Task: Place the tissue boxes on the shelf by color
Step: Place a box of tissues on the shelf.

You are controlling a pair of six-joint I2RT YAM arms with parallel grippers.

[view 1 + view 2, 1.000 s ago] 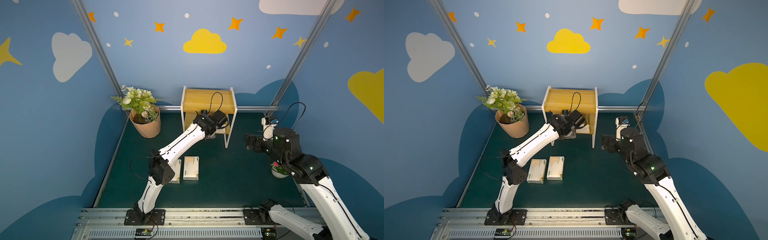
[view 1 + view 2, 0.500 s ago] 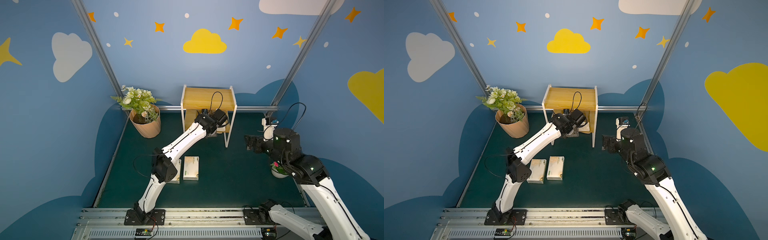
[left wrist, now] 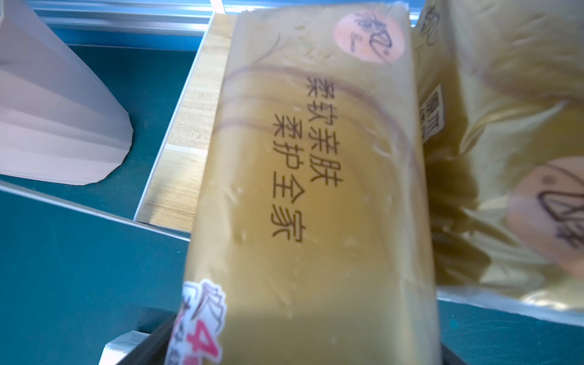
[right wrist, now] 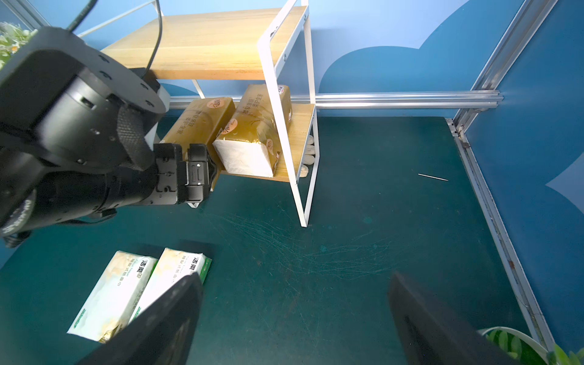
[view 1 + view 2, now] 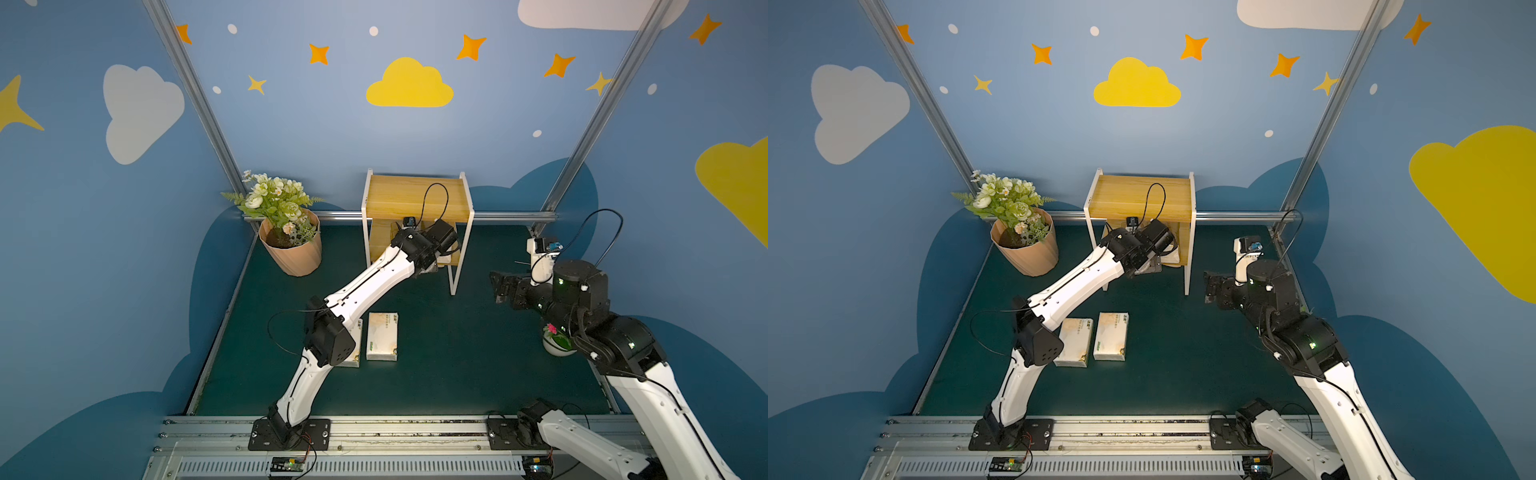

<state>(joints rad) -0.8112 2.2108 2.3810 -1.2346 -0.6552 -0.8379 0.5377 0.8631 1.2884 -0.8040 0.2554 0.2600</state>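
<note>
The left gripper (image 4: 197, 172) is reaching in at the lower board of the shelf (image 5: 417, 195). Its jaws are spread wide either side of the near end of the first gold pack (image 3: 316, 189), and the wrapper isn't looking pinched. That pack is lying on the lower board, right beside the second gold pack (image 4: 256, 126), whose white end is facing outward.

Out on the green mat (image 5: 457, 353), the left cream pack (image 5: 1077, 345) and the right cream pack (image 5: 1112, 334) are lying flat, side by side, well in front of the shelf. The right gripper (image 5: 498, 286) is hovering off to the shelf's side, fingers wide apart with nothing between them.

These packs are looking light and squashy, with glossy film that's probably slippery. I'm guessing the best hold is across the narrow width near mid-length, so the ends aren't sagging. The gap between the two cream packs is tight, so an outer long edge seems the easier way in.
</note>
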